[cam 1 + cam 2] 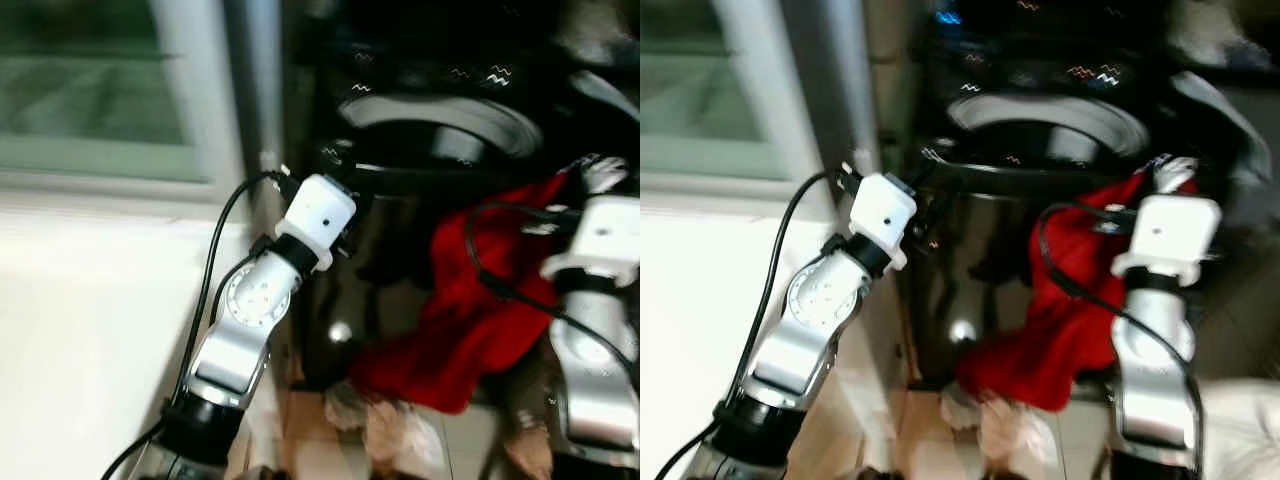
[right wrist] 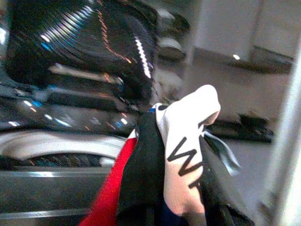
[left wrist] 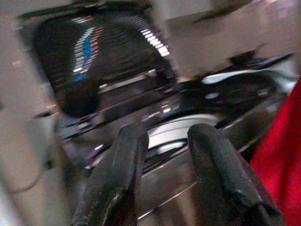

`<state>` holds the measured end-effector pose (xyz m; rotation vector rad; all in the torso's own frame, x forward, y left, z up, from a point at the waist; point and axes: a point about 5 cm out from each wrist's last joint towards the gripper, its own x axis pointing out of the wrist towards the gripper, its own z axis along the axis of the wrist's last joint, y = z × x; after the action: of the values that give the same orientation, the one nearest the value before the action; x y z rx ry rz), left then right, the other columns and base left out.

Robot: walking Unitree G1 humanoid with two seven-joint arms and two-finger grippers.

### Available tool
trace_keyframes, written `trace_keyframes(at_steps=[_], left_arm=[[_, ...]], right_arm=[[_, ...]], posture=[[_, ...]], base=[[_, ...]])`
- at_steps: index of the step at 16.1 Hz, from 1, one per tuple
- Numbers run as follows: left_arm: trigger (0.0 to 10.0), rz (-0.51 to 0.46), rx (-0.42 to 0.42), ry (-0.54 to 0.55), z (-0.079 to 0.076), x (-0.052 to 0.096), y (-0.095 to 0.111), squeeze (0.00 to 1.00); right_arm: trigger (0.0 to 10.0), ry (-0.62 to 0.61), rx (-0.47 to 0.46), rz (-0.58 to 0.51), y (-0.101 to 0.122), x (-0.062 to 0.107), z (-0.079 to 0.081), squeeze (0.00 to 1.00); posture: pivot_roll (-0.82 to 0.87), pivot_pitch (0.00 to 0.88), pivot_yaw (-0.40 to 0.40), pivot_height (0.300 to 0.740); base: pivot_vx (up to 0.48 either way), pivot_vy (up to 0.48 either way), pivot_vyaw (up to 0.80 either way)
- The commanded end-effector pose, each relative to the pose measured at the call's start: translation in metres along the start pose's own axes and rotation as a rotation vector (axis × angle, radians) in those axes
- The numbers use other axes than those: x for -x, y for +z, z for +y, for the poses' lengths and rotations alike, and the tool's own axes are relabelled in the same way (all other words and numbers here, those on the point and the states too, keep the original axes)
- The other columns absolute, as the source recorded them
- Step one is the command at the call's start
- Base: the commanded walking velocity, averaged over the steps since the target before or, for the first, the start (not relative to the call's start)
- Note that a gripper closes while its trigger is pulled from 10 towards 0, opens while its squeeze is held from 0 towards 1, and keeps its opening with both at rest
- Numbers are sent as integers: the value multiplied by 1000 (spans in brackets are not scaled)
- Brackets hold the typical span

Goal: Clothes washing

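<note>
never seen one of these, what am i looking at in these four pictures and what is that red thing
This is a walking household robot doing laundry. The two wide pictures come from cameras in its head, looking down at its two silver arms. Ahead stands a dark top-loading washing machine with its lid up. The red thing is a garment hanging over the front of the machine, held up near the rim by the right gripper. The other two pictures come from cameras on the wrists. The right wrist view shows that gripper's fingers closed on red, black and white printed cloth. The left gripper is open, empty, near the rim. More laundry lies on the floor.

Glossy black washing machine [image 1: 400, 260] (chrome-bright drum rim [image 1: 1045, 112]); soft red cloth garment [image 1: 470, 310].
</note>
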<state>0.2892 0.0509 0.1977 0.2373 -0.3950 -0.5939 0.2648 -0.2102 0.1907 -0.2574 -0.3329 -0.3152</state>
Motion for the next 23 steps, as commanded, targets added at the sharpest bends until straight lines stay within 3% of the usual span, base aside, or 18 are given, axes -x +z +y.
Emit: trace_keyframes(at_steps=[1, 4, 8, 16, 23], left_arm=[[10000, -16, 20, 3, -1, -6, 4, 0], [10000, 9, 8, 70, 6, -9, -1, 0], [10000, 43, 61, 124, 6, -7, -7, 0], [10000, 41, 70, 95, 1, -6, -8, 0], [10000, 45, 72, 107, 9, -4, -11, 0]], right_arm=[[10000, -1, -5, -23, 6, -12, 2, 0], [10000, 102, -13, 20, 4, -17, 17, 0], [10000, 196, -28, 53, 0, -12, 32, 0], [10000, 229, -32, 56, 2, -19, 41, 0], [10000, 241, -47, 45, 5, -24, 48, 0]], posture=[[-164, 0, 24, 740], [-157, 0, 14, 740], [-141, 0, -6, 740], [-143, 0, -5, 740], [-136, 0, -8, 740]], base=[[270, -394, 0], [346, -250, 0], [0, 0, 0], [137, -300, 0], [43, 0, 0]])
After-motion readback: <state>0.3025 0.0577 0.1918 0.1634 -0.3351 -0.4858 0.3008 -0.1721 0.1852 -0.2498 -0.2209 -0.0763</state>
